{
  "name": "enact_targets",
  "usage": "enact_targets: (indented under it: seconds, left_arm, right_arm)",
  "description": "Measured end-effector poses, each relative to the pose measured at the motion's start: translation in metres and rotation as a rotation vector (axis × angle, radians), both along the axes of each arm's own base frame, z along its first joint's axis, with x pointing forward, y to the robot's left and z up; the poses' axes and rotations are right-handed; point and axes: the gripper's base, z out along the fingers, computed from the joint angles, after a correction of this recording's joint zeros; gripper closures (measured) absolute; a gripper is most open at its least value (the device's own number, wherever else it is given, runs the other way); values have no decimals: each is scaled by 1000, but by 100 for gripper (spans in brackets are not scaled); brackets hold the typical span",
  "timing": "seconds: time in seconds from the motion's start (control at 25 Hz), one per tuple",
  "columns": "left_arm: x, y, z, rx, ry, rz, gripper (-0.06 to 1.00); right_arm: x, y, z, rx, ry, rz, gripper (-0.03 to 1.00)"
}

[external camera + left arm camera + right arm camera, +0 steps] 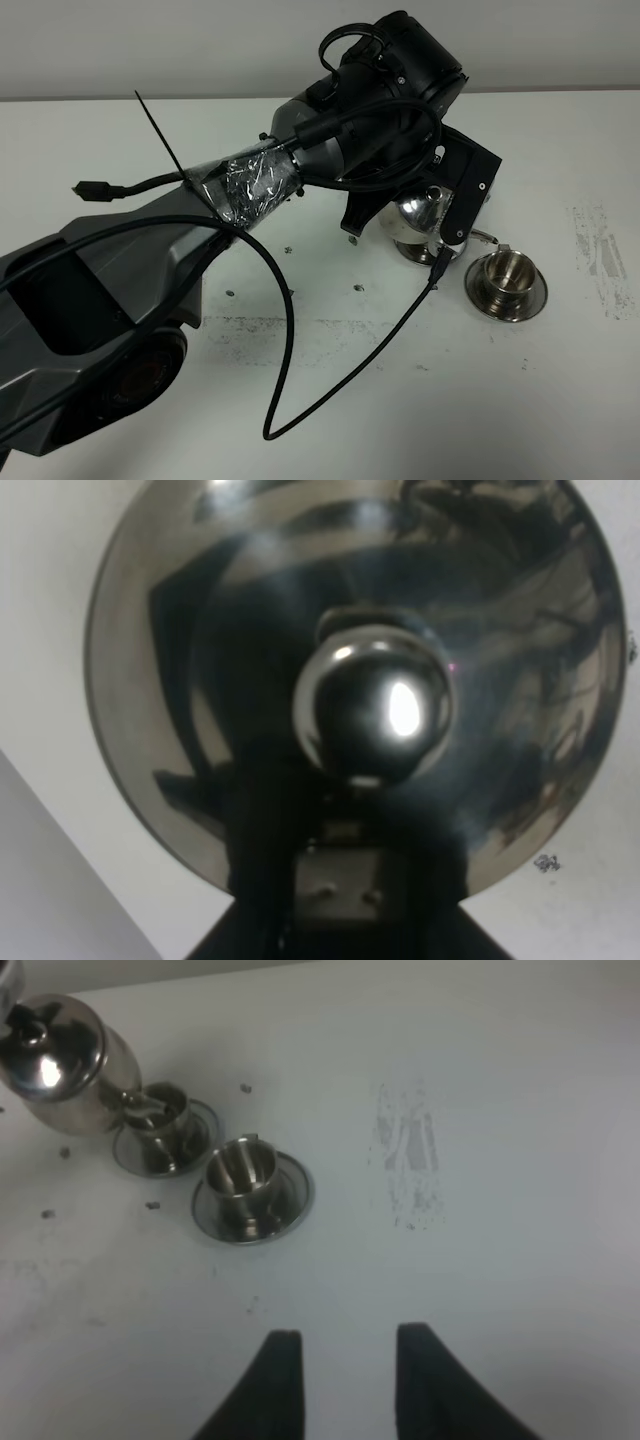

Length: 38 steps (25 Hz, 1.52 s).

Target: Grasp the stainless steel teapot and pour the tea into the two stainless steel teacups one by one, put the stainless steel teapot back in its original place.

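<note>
Room is tight on the left: the big grey left arm covers that side of the white counter, and a thin black cable loops over the open part in front. Its black hand grips the squat shiny steel teapot with a knobbed lid, tilted with its spout at the first small shiny steel teacup. Just beside sits the second steel teacup on a round saucer. Farther right, around a grey scuffed patch, the counter is bare. The right hand hangs open and empty, well apart from the cups. A pale wall stands behind.
</note>
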Motion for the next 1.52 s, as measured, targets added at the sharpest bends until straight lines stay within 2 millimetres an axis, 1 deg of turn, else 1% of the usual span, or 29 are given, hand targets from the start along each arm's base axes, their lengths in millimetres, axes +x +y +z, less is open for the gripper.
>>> enact_targets:
  seconds: [0.16,0.6,1.08,1.52]
  left_arm:
    - [-2,-3,-3,22,-18,-12,75]
    - [-11,-13,0,71,-78,-50,75]
    - [-13,-16,3,102,-141,-40,75]
    - [-17,-22,5,126,-189,-66,75]
  right_arm:
    - [0,0,0,0,0,0,75]
    - [0,0,0,0,0,0,75]
    - [0,0,0,0,0,0,75]
    - [0,0,0,0,0,0,75]
